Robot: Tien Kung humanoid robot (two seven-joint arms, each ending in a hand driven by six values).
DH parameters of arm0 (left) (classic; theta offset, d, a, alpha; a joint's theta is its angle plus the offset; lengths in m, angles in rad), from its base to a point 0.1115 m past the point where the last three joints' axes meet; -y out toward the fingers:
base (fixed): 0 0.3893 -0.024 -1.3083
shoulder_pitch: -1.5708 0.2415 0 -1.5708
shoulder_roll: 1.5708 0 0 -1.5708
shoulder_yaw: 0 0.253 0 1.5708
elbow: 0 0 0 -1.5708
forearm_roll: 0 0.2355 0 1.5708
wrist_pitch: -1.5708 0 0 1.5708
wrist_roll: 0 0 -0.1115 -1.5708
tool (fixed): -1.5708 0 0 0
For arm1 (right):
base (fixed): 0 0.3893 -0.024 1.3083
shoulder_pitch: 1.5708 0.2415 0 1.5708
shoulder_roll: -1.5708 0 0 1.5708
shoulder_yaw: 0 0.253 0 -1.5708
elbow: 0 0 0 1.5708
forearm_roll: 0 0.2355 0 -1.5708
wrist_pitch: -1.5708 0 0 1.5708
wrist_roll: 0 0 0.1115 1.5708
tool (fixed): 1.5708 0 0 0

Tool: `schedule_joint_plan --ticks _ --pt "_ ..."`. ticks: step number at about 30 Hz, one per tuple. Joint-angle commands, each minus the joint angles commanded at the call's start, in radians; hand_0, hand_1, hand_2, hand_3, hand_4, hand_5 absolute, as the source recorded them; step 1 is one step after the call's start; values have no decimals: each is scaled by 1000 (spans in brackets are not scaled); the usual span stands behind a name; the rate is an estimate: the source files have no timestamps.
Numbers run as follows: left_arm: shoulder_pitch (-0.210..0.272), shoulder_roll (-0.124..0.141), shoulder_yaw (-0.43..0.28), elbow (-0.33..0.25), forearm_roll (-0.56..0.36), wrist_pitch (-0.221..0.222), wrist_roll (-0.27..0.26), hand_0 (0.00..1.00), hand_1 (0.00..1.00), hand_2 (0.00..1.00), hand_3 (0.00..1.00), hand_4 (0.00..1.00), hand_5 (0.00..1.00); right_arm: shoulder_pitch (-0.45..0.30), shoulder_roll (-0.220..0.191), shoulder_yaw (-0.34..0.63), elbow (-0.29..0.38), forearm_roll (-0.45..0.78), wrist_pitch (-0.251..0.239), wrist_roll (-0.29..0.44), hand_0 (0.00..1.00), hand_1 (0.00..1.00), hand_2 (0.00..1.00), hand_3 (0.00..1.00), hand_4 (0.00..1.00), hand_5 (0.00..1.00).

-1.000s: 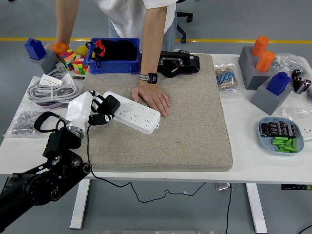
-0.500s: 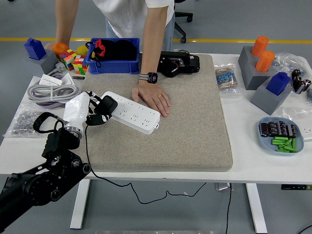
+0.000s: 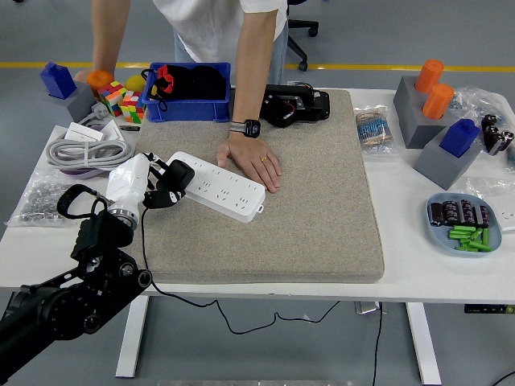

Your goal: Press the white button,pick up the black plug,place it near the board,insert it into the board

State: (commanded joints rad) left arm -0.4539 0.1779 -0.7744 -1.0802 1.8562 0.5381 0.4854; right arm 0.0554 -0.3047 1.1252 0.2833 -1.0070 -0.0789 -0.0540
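A white power strip [image 3: 219, 186] lies diagonally on the grey felt mat [image 3: 306, 217]. My left hand [image 3: 165, 185], white-shelled with black fingers, is curled around the black plug [image 3: 179, 174], which sits over the strip's left end. The plug's black cord [image 3: 146, 249] hangs down past the table's front edge. A person's hand [image 3: 253, 162] lies flat on the mat, just behind the strip. My right arm is out of view.
A blue bin [image 3: 190, 92], a black device [image 3: 296, 104], coloured cubes [image 3: 122, 103] and a coiled grey cable [image 3: 87, 151] sit at the back left. Grey blocks with orange and blue pieces [image 3: 438, 112] and a plate of batteries [image 3: 464, 223] stand at right.
My left hand with the plug shifted slightly left and down, then crept back a little toward the strip's left end. The person's hand stayed still.
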Motion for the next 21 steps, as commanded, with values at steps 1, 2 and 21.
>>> schedule_joint_plan --ticks 1,2,21 --pt "0 0 -1 -1 0 -1 1 321 377 378 559 819 2 0 0 0 0 0 0 0 604 577 570 581 640 361" --pt "1 0 -2 -3 0 -5 4 321 377 378 559 819 2 -1 0 0 0 0 0 0 604 577 570 581 640 361" --pt "4 0 -10 -35 23 -58 70 397 513 455 580 998 174 1 1 0 0 0 1 1 604 577 570 582 640 361"
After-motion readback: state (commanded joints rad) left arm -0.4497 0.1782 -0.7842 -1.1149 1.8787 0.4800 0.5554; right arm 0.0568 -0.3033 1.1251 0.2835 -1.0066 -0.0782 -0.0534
